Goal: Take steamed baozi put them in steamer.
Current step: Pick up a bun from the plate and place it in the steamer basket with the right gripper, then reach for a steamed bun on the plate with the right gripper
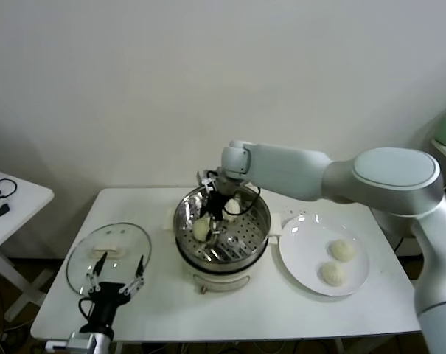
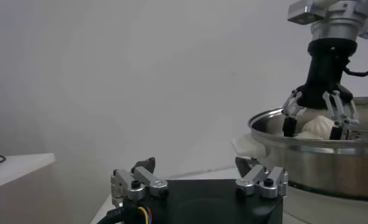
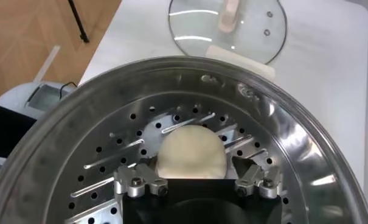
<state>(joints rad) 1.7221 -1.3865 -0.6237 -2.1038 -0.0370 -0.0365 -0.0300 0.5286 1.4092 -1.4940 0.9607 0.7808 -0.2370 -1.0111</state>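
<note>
My right pincer (image 1: pixel 217 215) reaches down inside the round shiny steel steamer basket (image 1: pixel 256 234) on its white cooker base, in the middle of the white table (image 1: pixel 230 306). Its jaws stand spread apart, one on each side of a small cream-white domed bun (image 3: pixel 190 152) that sits on the perforated floor; I cannot tell whether the fingertips (image 3: pixel 255 180) touch the dough. In the head view a bun (image 1: pixel 201 230) lies just beside my fingers, and a second pale bun (image 1: pixel 231 209) sits toward the far wall of the basket. Two more cream-white buns (image 1: pixel 343 251) (image 1: pixel 332 274) rest near each other on the flat round white plate (image 1: pixel 304 254) just to the right of the steamer. The round glass lid (image 1: pixel 82 254) lies flat on the table to the left. My left pincer (image 1: pixel 117 276) is held level, well above the table, at the near left, by the lid's near edge, fingers apart and holding nothing
</note>
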